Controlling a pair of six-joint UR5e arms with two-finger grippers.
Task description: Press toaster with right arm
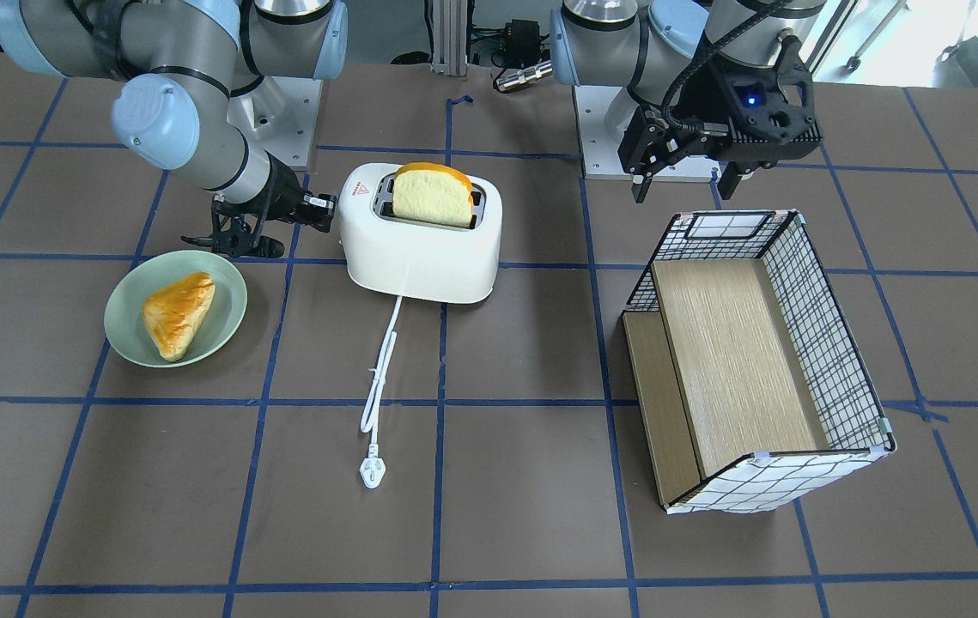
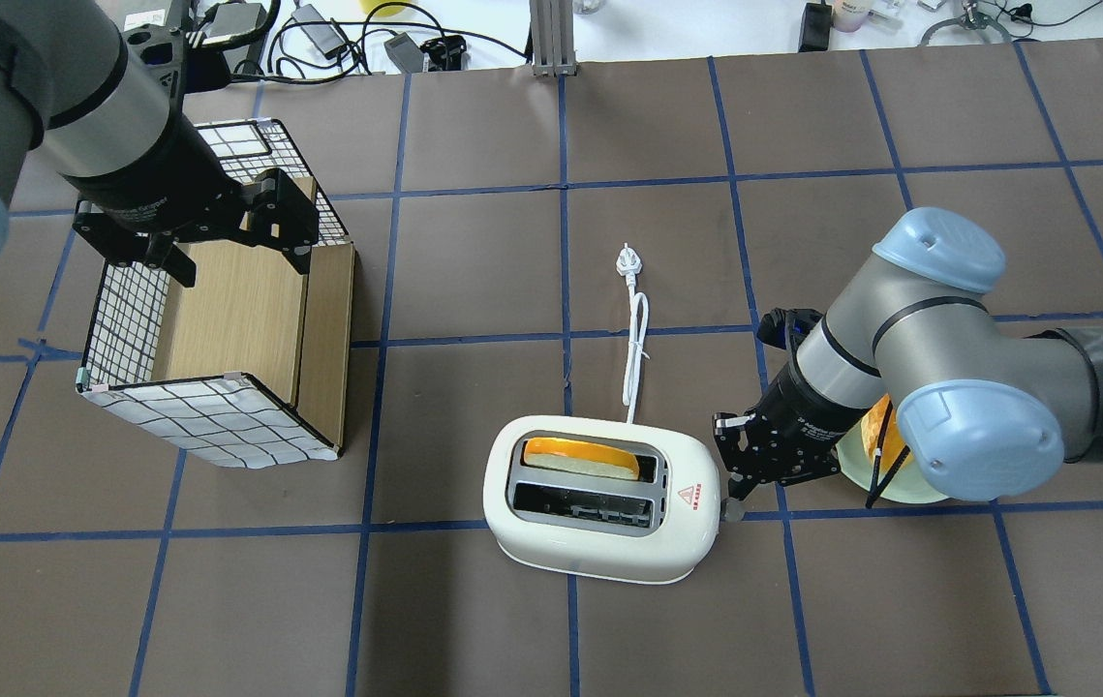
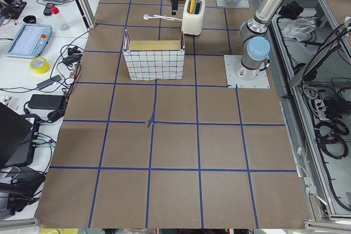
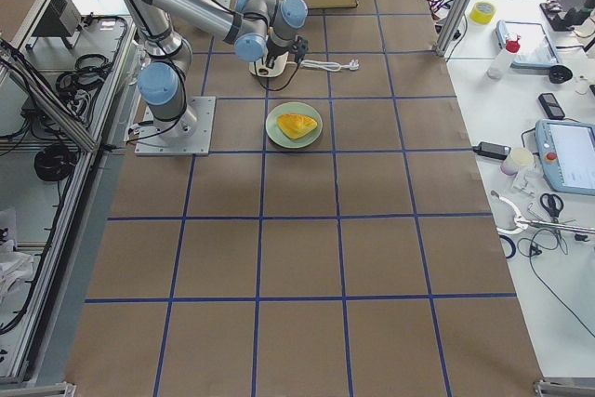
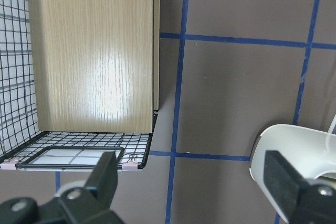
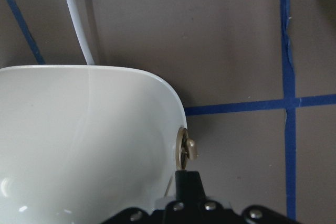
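Observation:
The white toaster (image 1: 424, 245) stands mid-table with a bread slice (image 1: 431, 196) upright in one slot and a red triangle sticker on top; it also shows in the overhead view (image 2: 599, 542). Its white cord and plug (image 1: 371, 470) trail away from the robot. My right gripper (image 2: 735, 492) is shut and empty, its tip at the toaster's end face. In the right wrist view my right gripper (image 6: 188, 179) sits right beside a small tan knob (image 6: 187, 149) on that end. My left gripper (image 2: 239, 259) is open and empty above the wire basket (image 2: 212, 416).
A green plate (image 1: 227, 296) with a triangular bread piece (image 1: 177, 311) sits just beside my right wrist. The wire basket with a wooden floor (image 1: 746, 360) stands on my left side, below the left gripper. Blue tape lines grid the brown table.

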